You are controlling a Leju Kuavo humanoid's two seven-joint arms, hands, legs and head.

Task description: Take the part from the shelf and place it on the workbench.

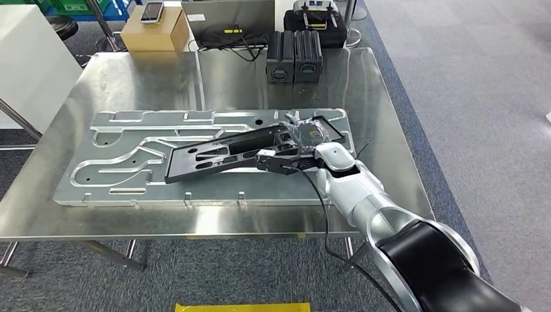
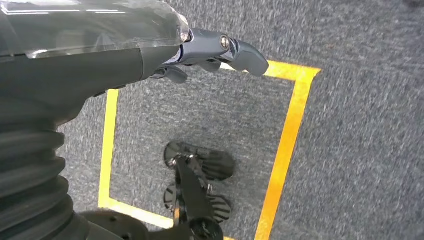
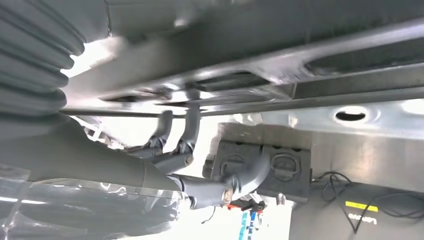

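- Down by the robot's side, the left hand hangs over grey carpet with a yellow tape square. Its fingers are a little bent and hold nothing, so it looks free and waiting.
- On the near part of the workbench, the right hand reaches in from the right. It is letting go of the black part at its right end. In the right wrist view the fingers hook up around the part's edge.
- The black part is long and flat with holes. It lies slanted over the big grey metal plate, low at the left end. I cannot tell if the right end is down yet. I think the hand holds on so the part does not slip while it settles.
- The plate fills the middle of the bench, so the part goes on top of it.
- Farther back stand two black boxes, side by side, well away from the part.
- Behind them are a laptop with wires, and a brown cardboard box with a phone on it. None of these block the hand.
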